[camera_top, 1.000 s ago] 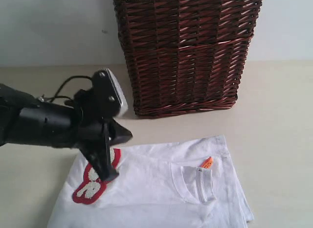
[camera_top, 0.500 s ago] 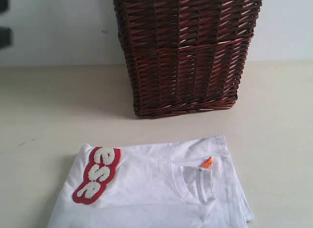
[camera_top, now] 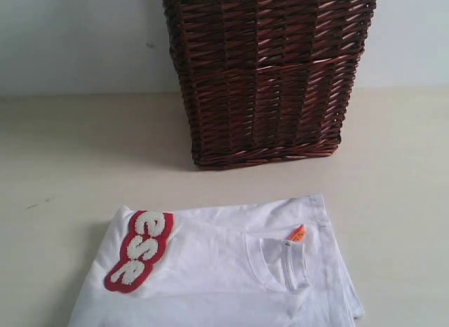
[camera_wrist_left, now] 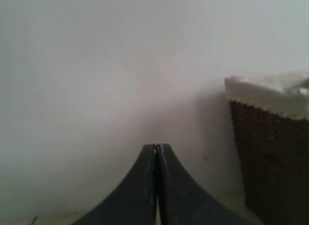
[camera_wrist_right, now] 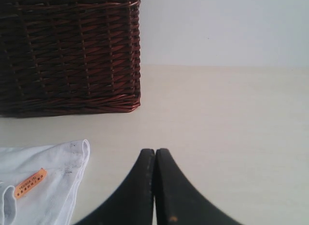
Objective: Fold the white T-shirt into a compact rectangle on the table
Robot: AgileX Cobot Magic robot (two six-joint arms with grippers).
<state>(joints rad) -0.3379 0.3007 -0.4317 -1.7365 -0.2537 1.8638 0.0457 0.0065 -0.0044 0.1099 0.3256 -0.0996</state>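
The white T-shirt lies folded on the table at the front, with red-outlined letters at its left corner and an orange neck tag by the collar. No arm shows in the exterior view. My left gripper is shut and empty, raised and facing the wall beside the basket. My right gripper is shut and empty over bare table, to the right of the T-shirt's edge, where the orange tag shows.
A dark brown wicker basket with a white lace rim stands at the back centre against the pale wall. It also shows in the left wrist view as the basket and in the right wrist view as the basket.
The left arm, which stood over the shirt's lettered corner a second ago, has lifted away and left the exterior view. The T-shirt has stayed in place.
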